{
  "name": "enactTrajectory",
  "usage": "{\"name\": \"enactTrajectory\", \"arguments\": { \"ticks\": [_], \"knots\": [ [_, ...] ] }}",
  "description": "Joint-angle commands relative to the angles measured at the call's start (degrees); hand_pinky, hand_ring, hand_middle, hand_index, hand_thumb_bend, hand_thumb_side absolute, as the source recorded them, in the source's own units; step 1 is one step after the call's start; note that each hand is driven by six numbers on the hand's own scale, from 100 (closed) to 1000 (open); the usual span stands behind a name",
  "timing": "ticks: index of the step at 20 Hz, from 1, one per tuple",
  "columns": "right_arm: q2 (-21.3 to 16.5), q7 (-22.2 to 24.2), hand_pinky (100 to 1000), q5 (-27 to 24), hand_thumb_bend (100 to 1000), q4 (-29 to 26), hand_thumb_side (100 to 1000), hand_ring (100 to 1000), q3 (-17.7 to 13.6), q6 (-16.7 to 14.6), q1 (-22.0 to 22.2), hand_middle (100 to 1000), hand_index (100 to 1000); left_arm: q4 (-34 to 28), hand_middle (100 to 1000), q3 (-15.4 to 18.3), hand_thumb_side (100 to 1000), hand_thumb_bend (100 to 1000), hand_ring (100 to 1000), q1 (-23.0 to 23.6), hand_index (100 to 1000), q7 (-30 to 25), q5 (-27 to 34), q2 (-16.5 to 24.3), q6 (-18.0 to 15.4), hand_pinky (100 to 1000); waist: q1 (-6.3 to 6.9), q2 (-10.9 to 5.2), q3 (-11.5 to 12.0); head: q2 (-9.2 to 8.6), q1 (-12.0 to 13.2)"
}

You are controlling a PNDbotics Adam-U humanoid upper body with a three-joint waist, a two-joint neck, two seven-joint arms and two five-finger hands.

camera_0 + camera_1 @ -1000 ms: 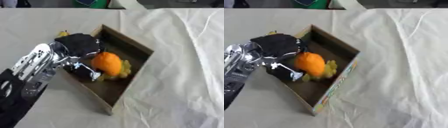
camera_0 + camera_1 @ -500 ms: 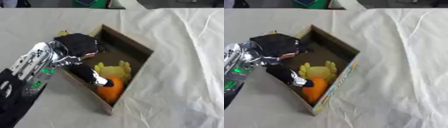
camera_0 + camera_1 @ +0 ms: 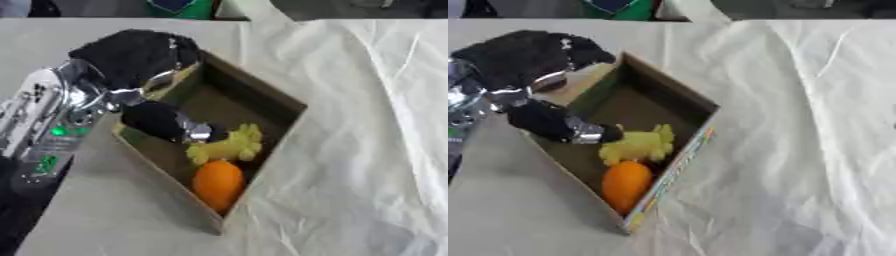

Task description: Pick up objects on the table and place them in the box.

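Note:
A brown cardboard box (image 3: 262, 95) lies askew on the white cloth. Inside it an orange fruit (image 3: 217, 183) rests at the near corner, with a yellow toy (image 3: 227, 146) just behind it. My left hand (image 3: 131, 60) hovers over the box's left wall, black, its fingers relaxed and holding nothing; its thumb (image 3: 166, 122) points down into the box next to the yellow toy. My right hand shows in neither view.
A wrinkled white cloth (image 3: 367, 125) covers the table to the right of the box. A green thing (image 3: 179, 7) stands at the far edge. My silver left forearm (image 3: 44, 135) fills the lower left.
The orange fruit left my left hand and rolled to the box's near corner. The hand has lifted back toward the box's left wall, now empty.

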Motion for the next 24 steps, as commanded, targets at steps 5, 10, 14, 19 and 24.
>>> {"name": "enactTrajectory", "arguments": {
  "ticks": [5, 10, 14, 19, 24],
  "knots": [
    [-0.80, -0.28, 698, -0.17, 100, -1.12, 434, 541, -0.81, -0.18, -0.41, 464, 698, -4.21, 790, 8.10, 979, 566, 814, 0.77, 929, 10.56, 3.44, 3.82, 8.97, 616, -0.79, -0.88, 0.17, -0.74, -0.82],
    [-0.77, -0.45, 698, -0.14, 100, -1.12, 430, 541, -0.90, -0.28, -0.42, 463, 698, -3.75, 787, 10.62, 954, 558, 809, 0.86, 924, 16.96, 7.02, 6.26, 13.09, 611, -1.41, -0.65, 0.12, -1.24, 0.74],
    [-0.75, -0.39, 698, -0.15, 100, -1.12, 429, 540, -0.82, -0.28, -0.51, 463, 698, 0.52, 796, 10.44, 985, 513, 816, 0.29, 927, 16.56, 7.84, 8.36, 12.92, 620, -1.66, -0.48, 0.05, -1.58, 1.42],
    [-0.72, -0.26, 698, -0.21, 100, -1.12, 429, 540, -0.75, -0.26, -0.59, 463, 698, 10.59, 817, 10.02, 948, 392, 835, -1.58, 939, 12.18, 7.77, 9.27, 11.51, 638, -1.72, -0.32, -0.32, -1.87, 1.79],
    [-0.65, -0.12, 699, -0.29, 100, -1.12, 429, 539, -0.69, -0.17, -0.70, 462, 698, 20.35, 829, 9.61, 962, 414, 850, -3.60, 948, 8.57, 8.67, 8.36, 10.48, 657, -1.57, -0.05, -0.86, -2.18, 2.05]
  ]
}}
